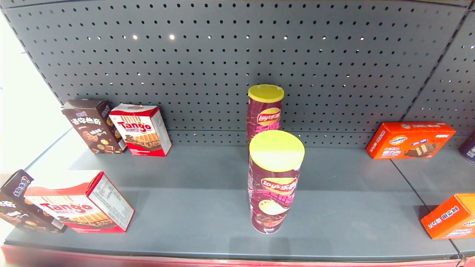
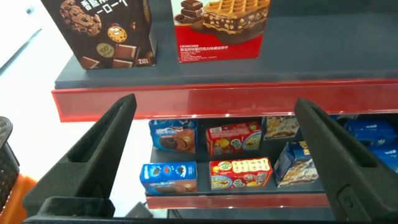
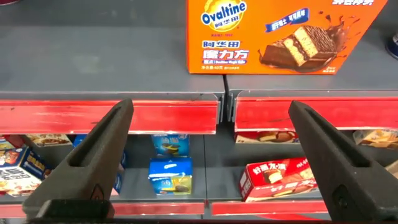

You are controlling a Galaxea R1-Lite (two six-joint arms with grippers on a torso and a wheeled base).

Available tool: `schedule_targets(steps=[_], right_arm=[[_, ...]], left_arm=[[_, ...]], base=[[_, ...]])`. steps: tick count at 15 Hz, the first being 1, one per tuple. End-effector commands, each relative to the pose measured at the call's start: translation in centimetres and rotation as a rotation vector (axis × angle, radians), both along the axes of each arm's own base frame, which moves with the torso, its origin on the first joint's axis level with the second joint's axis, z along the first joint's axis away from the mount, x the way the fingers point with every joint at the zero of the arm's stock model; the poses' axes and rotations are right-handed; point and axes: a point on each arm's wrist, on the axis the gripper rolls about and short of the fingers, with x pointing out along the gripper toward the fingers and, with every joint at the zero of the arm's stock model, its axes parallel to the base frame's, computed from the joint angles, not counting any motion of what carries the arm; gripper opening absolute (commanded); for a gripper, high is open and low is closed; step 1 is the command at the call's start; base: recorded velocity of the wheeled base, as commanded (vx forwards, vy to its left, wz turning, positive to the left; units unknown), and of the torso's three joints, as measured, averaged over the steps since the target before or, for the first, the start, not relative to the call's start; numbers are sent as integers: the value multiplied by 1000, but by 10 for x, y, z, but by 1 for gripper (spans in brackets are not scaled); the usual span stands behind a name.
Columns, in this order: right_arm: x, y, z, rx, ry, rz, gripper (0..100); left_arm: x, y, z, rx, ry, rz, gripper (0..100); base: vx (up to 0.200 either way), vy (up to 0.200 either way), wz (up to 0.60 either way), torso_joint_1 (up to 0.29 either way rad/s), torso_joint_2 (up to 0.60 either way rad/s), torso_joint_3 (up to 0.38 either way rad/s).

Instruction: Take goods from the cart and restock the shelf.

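**Both grippers empty in front of a part-stocked shelf**

The goods in sight already stand on the shelf [image 1: 193, 200]. A front chip can [image 1: 274, 181] stands upright in the middle near the front edge. A rear chip can [image 1: 265, 111] stands upright right behind it, close to the pegboard back [image 1: 222, 55]. To the robot's left are a front wafer box [image 1: 79, 204] beside a front cookie box [image 1: 22, 204], with a rear wafer box [image 1: 141, 129] and a rear cookie box [image 1: 92, 126] side by side behind them. To the right a rear orange box [image 1: 410, 140] lies by the back wall, and a front orange box [image 1: 449, 217] sits at the front.

The left gripper [image 2: 214, 102] has its fingers spread wide with nothing between them. It faces the red price rail [image 2: 217, 99] below the cookie and wafer boxes. The right gripper [image 3: 210, 106] is equally wide and empty, facing the shelf's edge just under the front orange box. Small packets fill the lower shelves [image 2: 211, 168] beyond both.

My reading is that this is the gap between a placing and the next pick. The next move calls for a trip to the cart and a grasp on a fresh item. The bare stretches on either side of the cans look like the likeliest spots to fill. Any approach there should keep clear of the tall cans, which would tip easily.
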Motion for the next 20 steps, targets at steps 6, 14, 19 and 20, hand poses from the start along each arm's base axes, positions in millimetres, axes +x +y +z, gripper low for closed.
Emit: schedule_targets(steps=[6,14,19,20], right_arm=[[0,0,0,1,3,2,100],[0,0,0,-4,3,5,100],[0,0,0,-2,3,5,100],[0,0,0,-2,3,5,100]], left_arm=[[0,0,0,-4,1,3,100],[0,0,0,-4,1,3,100],[0,0,0,-6,1,4,100],[0,0,0,-6,1,4,100]], base=[[0,0,0,0,0,0],[0,0,-150,1,1,1],[0,0,0,0,0,0],[0,0,0,0,0,0]])
